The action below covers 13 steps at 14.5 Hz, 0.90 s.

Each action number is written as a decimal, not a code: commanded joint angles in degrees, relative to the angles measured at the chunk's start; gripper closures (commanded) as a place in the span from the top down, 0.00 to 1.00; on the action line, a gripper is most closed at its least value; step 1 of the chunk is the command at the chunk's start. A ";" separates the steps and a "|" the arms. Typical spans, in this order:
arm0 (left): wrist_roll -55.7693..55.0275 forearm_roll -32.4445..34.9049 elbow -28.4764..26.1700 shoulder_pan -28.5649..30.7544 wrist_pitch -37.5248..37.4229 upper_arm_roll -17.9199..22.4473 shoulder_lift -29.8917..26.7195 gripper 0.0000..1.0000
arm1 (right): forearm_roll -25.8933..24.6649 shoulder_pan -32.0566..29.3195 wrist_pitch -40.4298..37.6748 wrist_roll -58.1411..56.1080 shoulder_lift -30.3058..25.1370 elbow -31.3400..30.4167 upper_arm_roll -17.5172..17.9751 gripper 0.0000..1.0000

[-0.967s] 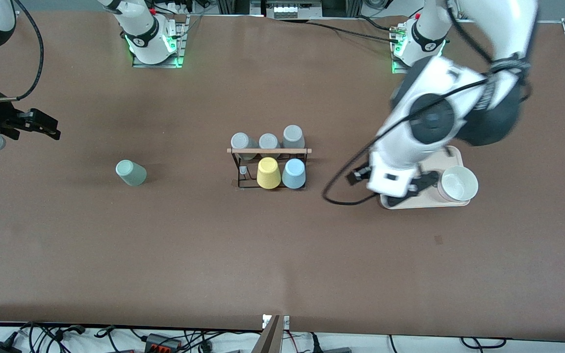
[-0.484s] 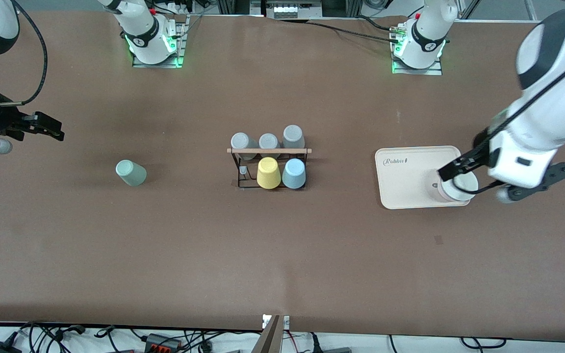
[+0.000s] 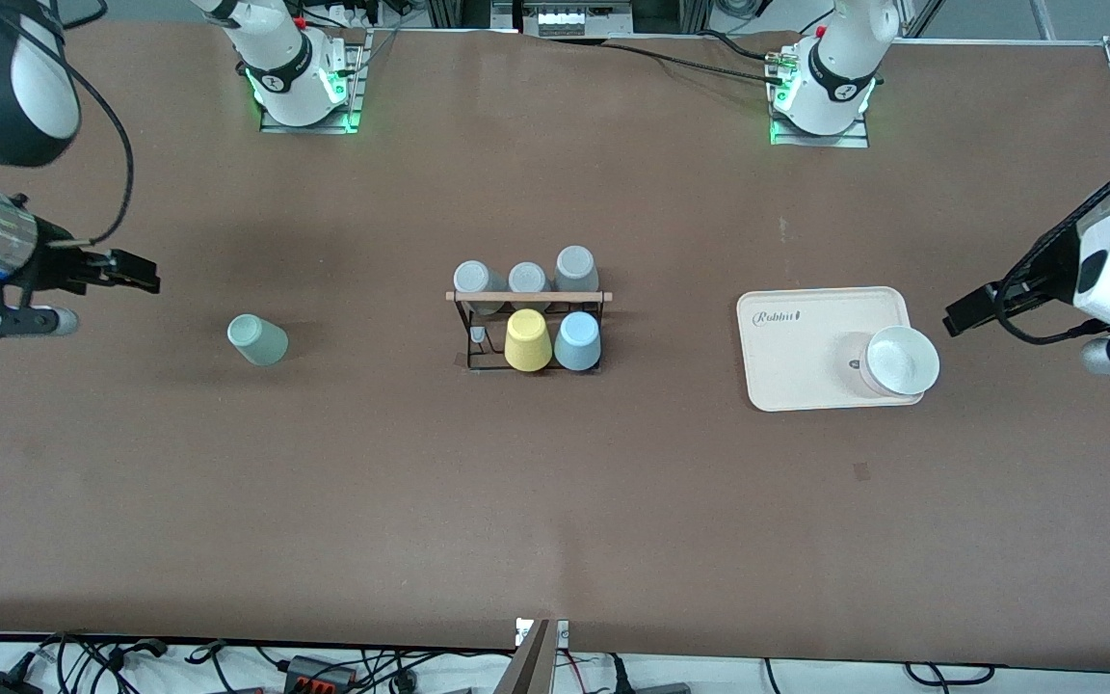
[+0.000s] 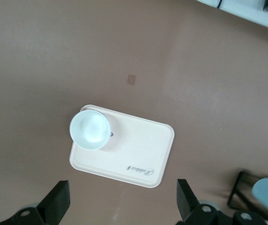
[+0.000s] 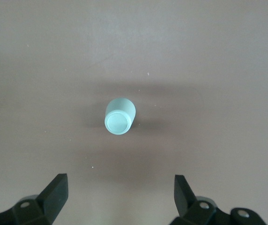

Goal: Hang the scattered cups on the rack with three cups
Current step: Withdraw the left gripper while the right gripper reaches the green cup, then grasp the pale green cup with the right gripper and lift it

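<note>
Hovering with its jaws spread wide and empty, the right gripper hangs over bare table at the right arm's end, with the mint green cup standing mouth-down just ahead of it, alone and well apart from everything else. The left gripper is likewise wide and empty, up over the left arm's end of the table beside the cream tray, where a white bowl sits near 1 corner. At mid-table the rack carries 3 grey cups on its farther row and, on the nearer row, a yellow cup and the light blue cup, leaving 1 nearer peg bare. The likely trouble: the tapered, matte tumbler could tip or skid if 1 finger meets it first, and bringing it in low could knock the yellow cup beside the free peg. Room is generous around the mint cup and nearer the camera; table edges lie well away.
</note>
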 commanded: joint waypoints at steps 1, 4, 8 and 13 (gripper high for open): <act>6.97 -0.52 -4.74 -1.25 0.03 3.88 -5.01 1.00 | -0.88 0.66 -2.21 0.23 0.11 0.52 -0.01 1.00; 14.87 -3.14 -8.34 -3.81 0.47 9.86 -8.70 1.00 | -0.88 1.72 2.32 1.12 0.82 -3.34 -0.01 1.00; 24.39 -6.14 -13.61 -8.82 1.34 20.33 -14.32 1.00 | -0.88 1.89 11.47 1.12 0.91 -11.25 -0.01 1.00; 24.57 -5.88 -15.56 -8.12 1.79 19.73 -16.53 1.00 | -0.79 1.98 18.70 1.21 3.79 -15.48 0.07 1.00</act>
